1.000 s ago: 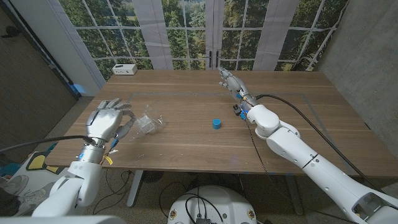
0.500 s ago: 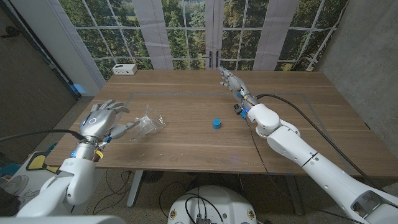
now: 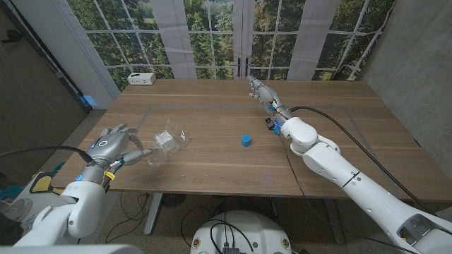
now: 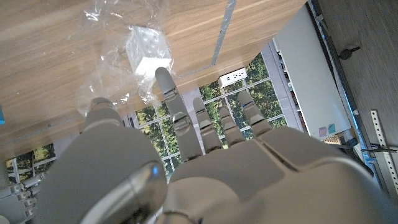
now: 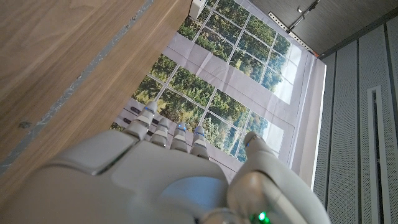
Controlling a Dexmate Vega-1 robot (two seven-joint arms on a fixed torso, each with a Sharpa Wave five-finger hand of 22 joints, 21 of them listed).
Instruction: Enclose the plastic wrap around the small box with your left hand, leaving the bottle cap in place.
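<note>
The small white box [image 3: 167, 139] lies on the table's left part inside crumpled clear plastic wrap [image 3: 161, 148]. My left hand [image 3: 115, 144] hovers low just left of the wrap with fingers apart, holding nothing. In the left wrist view its fingertips [image 4: 163, 76] reach close to the box [image 4: 148, 50] and the wrap [image 4: 106, 74]; contact cannot be told. The blue bottle cap [image 3: 246, 140] stands alone near the table's middle. My right hand [image 3: 260, 91] is far back on the table with straight fingers and holds nothing; in the right wrist view that hand [image 5: 168, 168] is above bare wood.
A white power strip [image 3: 142, 78] sits at the back left corner, also in the left wrist view [image 4: 235, 76]. Thin tape lines [image 3: 152, 107] mark the tabletop. A black cable [image 3: 332, 116] runs along my right arm. The table's left edge is near my left hand.
My left hand has turned and opened wider and now sits low beside the wrap, its fingers pointing at it. The wrap, box, cap and right arm have stayed put.
</note>
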